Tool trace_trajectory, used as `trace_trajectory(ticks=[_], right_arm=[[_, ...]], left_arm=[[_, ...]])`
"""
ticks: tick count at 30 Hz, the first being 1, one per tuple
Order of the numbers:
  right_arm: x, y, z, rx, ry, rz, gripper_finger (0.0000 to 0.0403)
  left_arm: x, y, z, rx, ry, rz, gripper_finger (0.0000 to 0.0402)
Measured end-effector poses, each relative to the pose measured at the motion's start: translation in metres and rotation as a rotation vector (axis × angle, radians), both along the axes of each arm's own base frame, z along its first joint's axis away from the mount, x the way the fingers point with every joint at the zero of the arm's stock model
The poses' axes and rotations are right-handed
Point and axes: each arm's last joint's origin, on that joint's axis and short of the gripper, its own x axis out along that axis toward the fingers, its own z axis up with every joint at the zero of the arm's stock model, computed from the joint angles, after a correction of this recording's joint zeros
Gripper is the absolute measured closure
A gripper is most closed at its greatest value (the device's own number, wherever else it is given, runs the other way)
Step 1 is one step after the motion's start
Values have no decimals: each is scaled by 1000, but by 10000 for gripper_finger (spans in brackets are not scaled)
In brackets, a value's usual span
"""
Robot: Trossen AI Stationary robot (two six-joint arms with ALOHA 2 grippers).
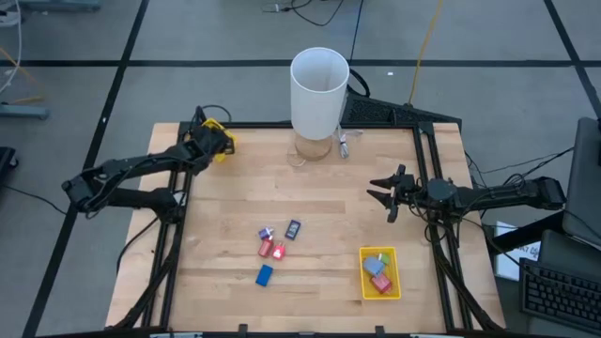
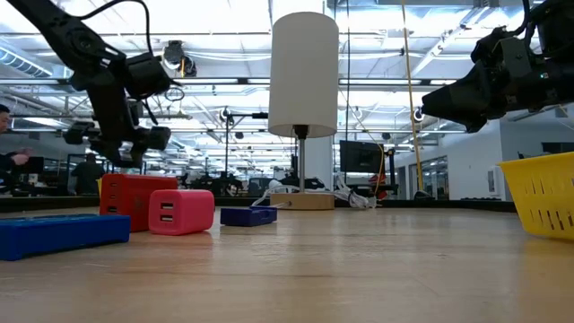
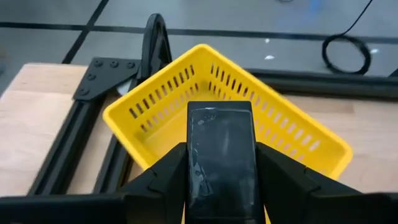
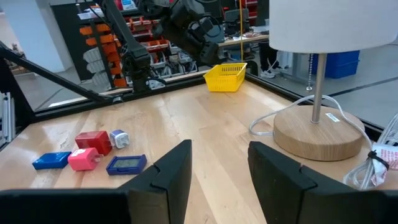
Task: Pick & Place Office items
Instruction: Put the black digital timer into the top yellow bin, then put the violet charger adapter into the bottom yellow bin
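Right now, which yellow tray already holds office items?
The yellow tray by the right arm; coloured pieces lie inside. The one under the left gripper shows none.

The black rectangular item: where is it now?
The black rectangular item sits between the left gripper's fingers, above the yellow tray at the table's far left corner in the high view.

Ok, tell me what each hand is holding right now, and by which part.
The left hand grips a black flat block by its long sides, over the yellow tray. The right hand holds nothing.
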Motion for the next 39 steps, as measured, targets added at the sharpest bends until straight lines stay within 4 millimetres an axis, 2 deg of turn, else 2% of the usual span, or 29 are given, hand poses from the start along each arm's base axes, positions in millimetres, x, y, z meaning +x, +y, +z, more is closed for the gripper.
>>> trace_trajectory(ticks=[11, 17, 21, 26, 33, 39], right_arm=[[0, 0, 1, 0, -7, 0, 257], [0, 0, 1, 0, -7, 0, 257], [0, 0, 1, 0, -7, 0, 257], [0, 0, 1, 0, -6, 0, 257], [0, 0, 1, 0, -6, 1, 257], [0, 0, 1, 0, -6, 1, 257]], left_arm=[[-9, 11, -2, 13, -44, 36, 245], [-12, 15, -1, 16, -44, 41, 223], [-11, 14, -1, 14, -45, 39, 243], [-12, 14, -1, 14, -46, 40, 245], [-12, 14, -2, 13, -44, 39, 198], [-12, 14, -2, 11, -41, 38, 185]])
